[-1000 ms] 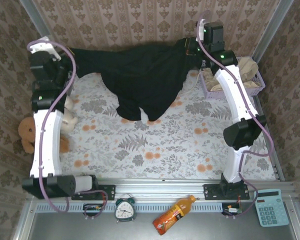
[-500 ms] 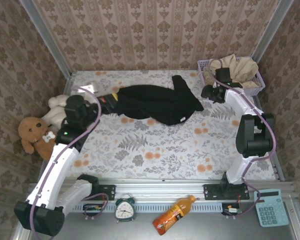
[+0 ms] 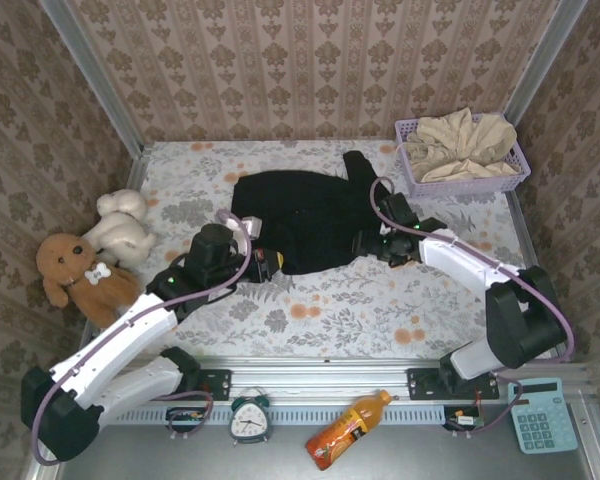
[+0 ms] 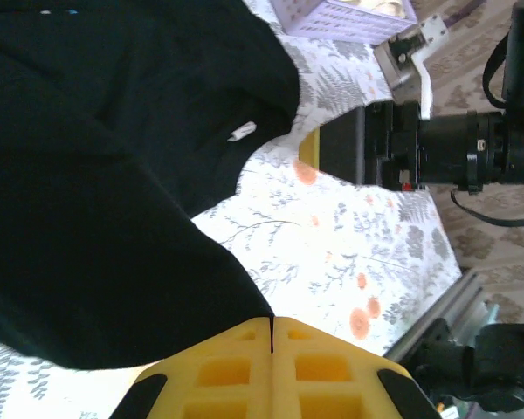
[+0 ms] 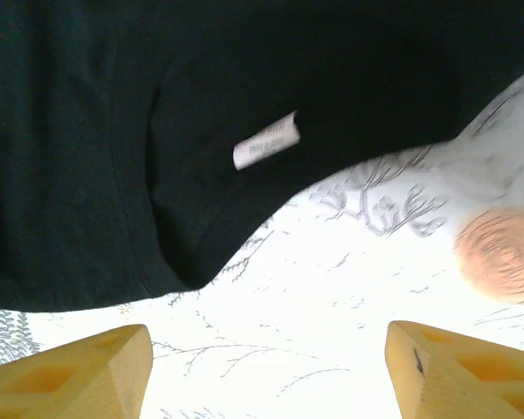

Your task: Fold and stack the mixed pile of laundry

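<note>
Black T-shirt (image 3: 310, 215) flat on desk (image 3: 310, 300), left of lavender basket (image 3: 417, 185); beige garment (image 3: 460, 145) heaped inside basket. Left pincer (image 4: 272, 323) clamped on shirt hem, side away from basket. Right pincer (image 5: 266, 349) agape over hem nearer basket; its wrist view picks out a white label (image 5: 265, 140).

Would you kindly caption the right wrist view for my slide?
Open right gripper poised over the floral table beside the black T-shirt and its white label.
</note>
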Available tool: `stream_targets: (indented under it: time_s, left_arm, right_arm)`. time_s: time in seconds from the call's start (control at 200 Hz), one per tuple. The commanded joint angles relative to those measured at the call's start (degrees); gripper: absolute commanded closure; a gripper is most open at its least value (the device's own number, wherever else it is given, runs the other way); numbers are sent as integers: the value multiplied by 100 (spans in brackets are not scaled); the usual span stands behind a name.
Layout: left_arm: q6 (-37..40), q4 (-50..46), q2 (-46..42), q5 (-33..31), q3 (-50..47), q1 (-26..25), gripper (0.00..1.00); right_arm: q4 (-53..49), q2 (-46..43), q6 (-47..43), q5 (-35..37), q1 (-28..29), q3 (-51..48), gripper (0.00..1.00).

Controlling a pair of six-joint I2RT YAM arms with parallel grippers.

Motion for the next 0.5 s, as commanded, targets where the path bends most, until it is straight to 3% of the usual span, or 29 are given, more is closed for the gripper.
stream_targets:
  time_s: [0.0,0.045,0.065,0.15,0.195,0.27,0.5]
  left_arm:
    - [-78,-347,-427,-864,-114,-34,83]
    - [-80,-673,-517,-1266,-95,-30,45]
    - [-84,-851,-546,-1475,-64,-22,36]
    - [-201,-1698,-679,-2556,98,39,15]
    - [-277,-2014,-728,-3060,161,132,5]
    - [-139,-1866,-765,-3328,120,409,2]
    - [56,69,-114,-2574,-86,1505,2]
  right_arm:
    - [499,569,583,0,385,248,33]
    - [424,786,517,121,548,494,37]
    - [365,908,461,190,620,625,41]
    - [302,1284,218,655,918,1096,60]
    - [246,1468,130,776,1004,1313,63]
    - [152,1870,42,825,1074,1676,65]
    - [-400,2542,0,816,1111,1972,69]
